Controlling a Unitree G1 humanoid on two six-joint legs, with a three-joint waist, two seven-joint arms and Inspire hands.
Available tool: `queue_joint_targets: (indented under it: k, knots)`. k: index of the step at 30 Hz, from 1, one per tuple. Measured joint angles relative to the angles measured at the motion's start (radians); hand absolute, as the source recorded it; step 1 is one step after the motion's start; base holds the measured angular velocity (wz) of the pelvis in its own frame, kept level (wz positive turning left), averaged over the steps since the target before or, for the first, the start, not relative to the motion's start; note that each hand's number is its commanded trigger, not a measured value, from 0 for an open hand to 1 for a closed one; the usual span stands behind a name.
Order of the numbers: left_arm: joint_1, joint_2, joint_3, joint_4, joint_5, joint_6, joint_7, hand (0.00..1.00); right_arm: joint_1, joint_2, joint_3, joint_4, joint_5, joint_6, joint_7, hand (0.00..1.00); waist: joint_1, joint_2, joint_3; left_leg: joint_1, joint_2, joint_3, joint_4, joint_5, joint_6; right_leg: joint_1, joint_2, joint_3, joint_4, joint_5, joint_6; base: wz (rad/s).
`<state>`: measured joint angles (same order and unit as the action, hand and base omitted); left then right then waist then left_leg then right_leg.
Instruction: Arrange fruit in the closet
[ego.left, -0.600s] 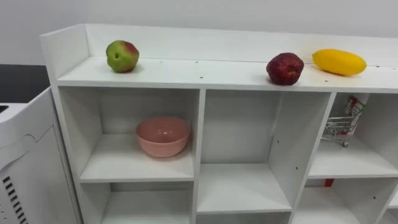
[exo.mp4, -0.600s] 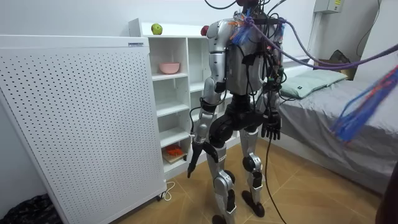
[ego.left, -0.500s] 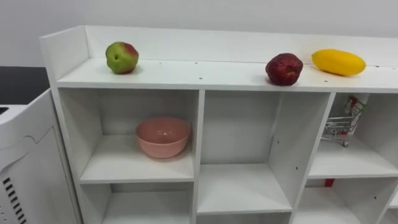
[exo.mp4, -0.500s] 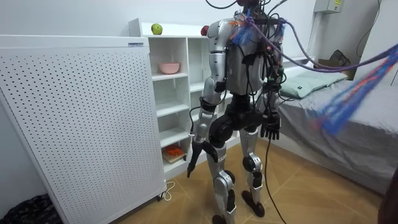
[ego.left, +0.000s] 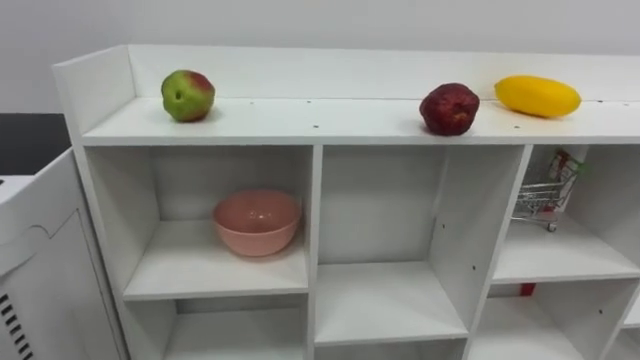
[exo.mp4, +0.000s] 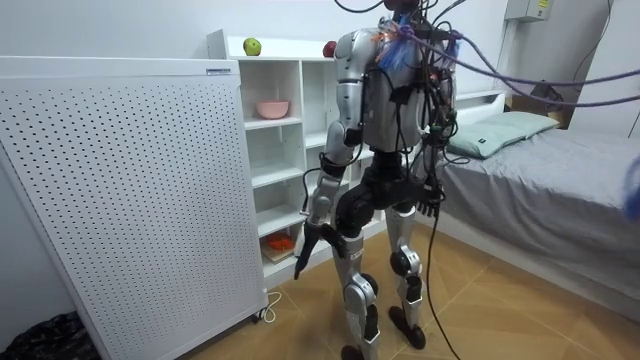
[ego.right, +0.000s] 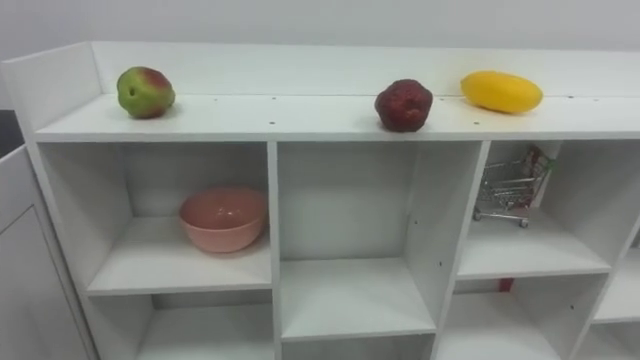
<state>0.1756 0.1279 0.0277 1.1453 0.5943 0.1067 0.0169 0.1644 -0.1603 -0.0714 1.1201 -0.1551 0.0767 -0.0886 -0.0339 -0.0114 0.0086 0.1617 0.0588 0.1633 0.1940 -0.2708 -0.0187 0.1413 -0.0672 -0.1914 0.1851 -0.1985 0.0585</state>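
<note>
White closet (ego.left: 330, 118) top, left eye view: one green apple (ego.left: 187, 95) at its left end, one dark red fruit (ego.left: 449, 108) and one yellow mango (ego.left: 536, 96) near its right end. The mango lies long-ways, left to right.

Room view: the left hand (exo.mp4: 308, 252) hangs open and holds nothing, beside the closet. The right hand (exo.mp4: 429, 205) hangs too; it is open.

Right eye view: one pink bowl (ego.right: 223, 218) sits inside the closet, under the apple.

In the room view the robot's body hides the closet (exo.mp4: 301, 140) past the dark red fruit (exo.mp4: 328, 48), and the orange thing (exo.mp4: 280, 243) low down, beyond the left hand (exo.mp4: 311, 246) and its fingers (exo.mp4: 302, 266), is too small to tell. In the eye views the edges cut off the closet's right end and lowest compartments, a divider hides part of the wire cart (ego.left: 545, 195), and a red thing (ego.left: 527, 291) below it is a mere sliver.
</note>
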Motion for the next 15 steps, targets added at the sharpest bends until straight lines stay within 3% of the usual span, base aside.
queue_joint_targets:
  k: [3,8,10,13,15]
  knots:
    - [-0.007,-0.001,0.000,-0.015,0.000,-0.020,0.010,0.00,0.004,0.005,-0.011,-0.228,0.004,-0.027,-0.034,0.00,0.000,0.008,0.0028,-0.005,0.000,0.004,0.004,0.000,0.000,-0.009,0.001,0.006,0.001,0.000,-0.001,-0.06]
    - [-0.005,0.010,0.001,-0.044,-0.003,-0.070,0.036,0.00,0.050,0.026,0.045,-0.765,0.014,-0.119,-0.078,0.00,0.017,0.004,0.0009,-0.012,-0.001,-0.001,0.004,0.000,0.000,-0.020,0.004,0.014,-0.002,0.001,-0.001,-0.02]
    - [0.008,0.010,0.001,-0.066,-0.010,-0.071,0.046,0.00,0.054,0.030,0.067,-0.869,0.015,-0.161,-0.082,0.00,0.017,-0.002,-0.0037,-0.012,0.000,-0.003,0.004,0.000,0.000,-0.020,0.004,0.011,-0.003,0.001,-0.001,0.04]
    - [0.020,0.010,-0.001,-0.064,-0.011,-0.079,0.056,0.00,0.053,0.032,0.073,-0.985,0.009,-0.172,-0.098,0.00,0.027,-0.009,-0.0060,-0.012,-0.001,-0.005,0.001,0.000,0.000,-0.020,0.004,0.012,-0.003,0.001,-0.001,0.01]
    - [0.033,0.013,-0.002,-0.077,-0.012,-0.078,0.056,0.00,0.050,0.032,0.073,-1.038,0.010,-0.172,-0.120,0.00,0.041,-0.012,-0.0131,-0.008,-0.001,-0.003,0.001,0.001,0.000,-0.022,0.004,0.015,-0.003,0.001,-0.001,-0.06]
